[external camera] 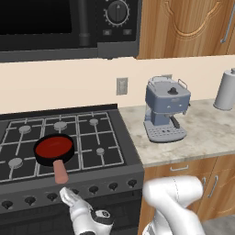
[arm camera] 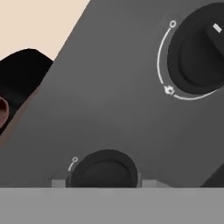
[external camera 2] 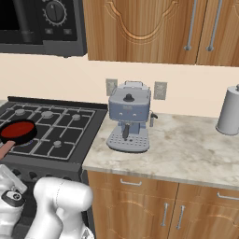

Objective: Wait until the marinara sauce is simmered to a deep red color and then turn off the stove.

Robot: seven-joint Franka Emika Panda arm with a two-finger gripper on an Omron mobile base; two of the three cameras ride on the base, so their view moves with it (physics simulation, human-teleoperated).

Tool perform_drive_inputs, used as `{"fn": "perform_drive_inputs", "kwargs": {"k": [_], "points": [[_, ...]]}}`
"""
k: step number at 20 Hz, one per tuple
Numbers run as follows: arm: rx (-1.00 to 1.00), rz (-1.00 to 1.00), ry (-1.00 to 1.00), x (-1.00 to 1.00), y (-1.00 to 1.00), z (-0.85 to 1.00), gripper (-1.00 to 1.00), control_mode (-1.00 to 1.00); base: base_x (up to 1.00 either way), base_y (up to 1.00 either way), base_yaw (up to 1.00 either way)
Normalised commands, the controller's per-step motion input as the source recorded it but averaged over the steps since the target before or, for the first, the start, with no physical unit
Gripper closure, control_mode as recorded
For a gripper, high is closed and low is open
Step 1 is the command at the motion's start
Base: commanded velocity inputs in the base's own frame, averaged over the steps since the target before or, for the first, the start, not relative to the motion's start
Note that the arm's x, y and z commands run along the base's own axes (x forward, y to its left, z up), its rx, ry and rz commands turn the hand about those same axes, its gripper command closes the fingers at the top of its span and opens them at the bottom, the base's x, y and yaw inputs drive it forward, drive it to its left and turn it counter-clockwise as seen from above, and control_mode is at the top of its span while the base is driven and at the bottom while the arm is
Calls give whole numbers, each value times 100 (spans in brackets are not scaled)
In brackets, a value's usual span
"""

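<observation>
Sauce (external camera: 54, 147) above my pincer (external camera: 67, 196) looks deep red, so the waiting seems done; pincer is open around a stove (external camera: 92, 137) knob (arm camera: 104, 169), and the shut-off turn seems left.

1. Matt black stove (external camera: 124, 137), grey grid grates (external camera: 87, 137) of dull metal look, silver burner caps (external camera: 60, 125) faintly shiny.
2. Smooth matt black plastic-looking knobs (arm camera: 194, 54) on a flat dark grey panel.
3. Glossy deep red marinara sauce (external camera: 54, 147) in a black pan (external camera: 42, 158); pinkish-brown matt handle (external camera: 60, 172).
4. Speckled stone-like countertop (external camera: 206, 133), smooth.
5. Warm grained wood cabinets (external camera 2: 140, 28) with brushed metal handles (external camera 2: 188, 25).
6. Blue-grey coffee machine (external camera: 166, 110), satin plastic or metal look.
</observation>
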Motion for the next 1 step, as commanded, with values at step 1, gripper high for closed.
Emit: {"fn": "perform_drive_inputs", "kwargs": {"k": [1], "points": [[25, -14, 0, -9, 0, -9, 100, -100, 0, 0, 0]]}}
